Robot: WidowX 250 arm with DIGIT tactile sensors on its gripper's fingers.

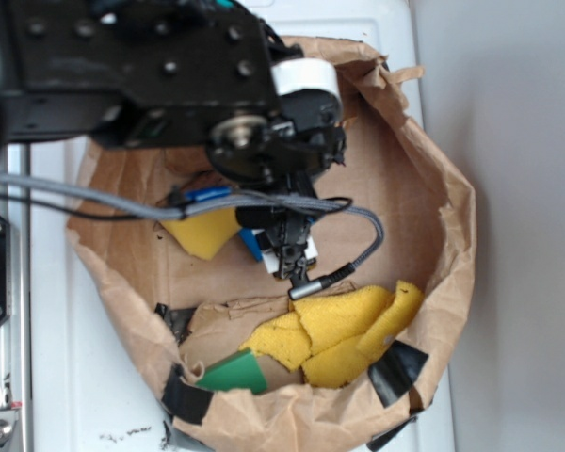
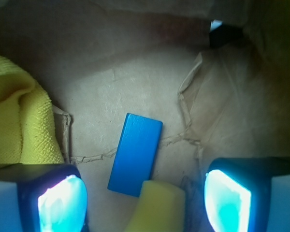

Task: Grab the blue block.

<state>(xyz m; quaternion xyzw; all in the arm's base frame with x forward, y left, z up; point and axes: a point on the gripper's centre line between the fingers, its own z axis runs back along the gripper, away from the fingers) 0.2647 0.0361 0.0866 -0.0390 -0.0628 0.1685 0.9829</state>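
Fingers of the gripper stand wide apart and hold nothing; both glowing pads frame the bottom of the wrist view with bare gap between them. Just ahead of that gap, slightly nearer the left-hand finger as the wrist camera sees it, the blue block lies flat on the floor of the brown paper bag, its long side tilted a little off the line between the pads. A small yellow sponge piece sits between the fingers, touching or overlapping the block's near end. A larger yellow sponge rests beyond the left-hand finger, well clear of the block. From outside, the gripper hangs low inside the bag, mostly hiding the block. By my reading the approach is largely done: the tool is over the target but not yet around it. Descent, alignment with the block's narrow sides, and closing remain, and the sponge piece may get in the way
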